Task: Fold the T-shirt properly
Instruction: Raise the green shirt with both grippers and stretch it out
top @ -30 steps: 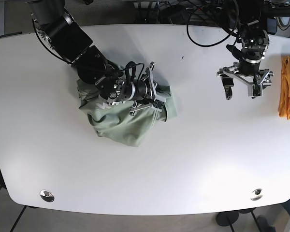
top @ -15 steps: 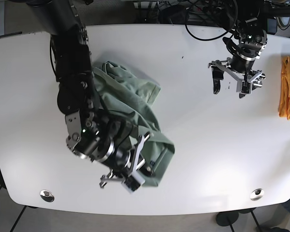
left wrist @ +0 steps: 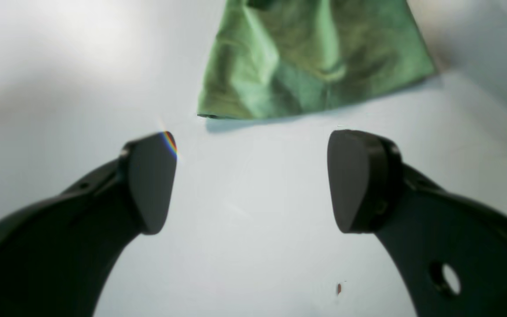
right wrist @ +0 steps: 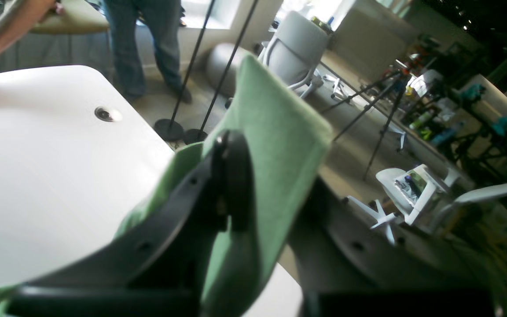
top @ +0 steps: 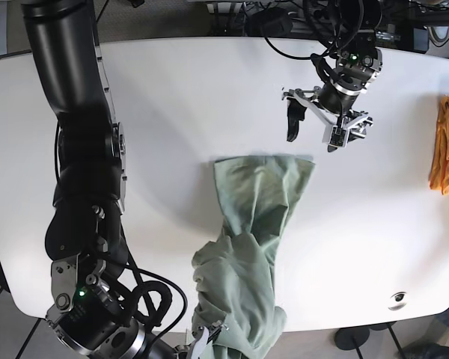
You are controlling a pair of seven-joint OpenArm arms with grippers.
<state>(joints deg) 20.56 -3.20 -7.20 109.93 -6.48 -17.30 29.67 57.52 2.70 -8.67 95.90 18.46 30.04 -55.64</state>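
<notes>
The green T-shirt [top: 256, 224] hangs from my raised right gripper, with only its far end lying mid-table. Its far hem [left wrist: 310, 61] lies flat just ahead of my left gripper [top: 312, 139], which hovers open over bare table, fingers [left wrist: 150, 180] wide apart and touching no cloth. My right gripper [top: 206, 338] is high above the table, shut on the shirt's near end. In the right wrist view the green cloth [right wrist: 275, 145] is pinched between the black fingers [right wrist: 231, 176] and lifted off the table.
An orange garment [top: 447, 146] lies at the table's right edge. Metal grommets [top: 396, 301] sit near the front corners, one also seen as a grommet [right wrist: 104, 114] in the right wrist view. A person, tripods and chairs stand beyond the table.
My right arm has lifted the shirt high off the table, stretching it long. My left arm has moved closer to the shirt's far hem, still open.
</notes>
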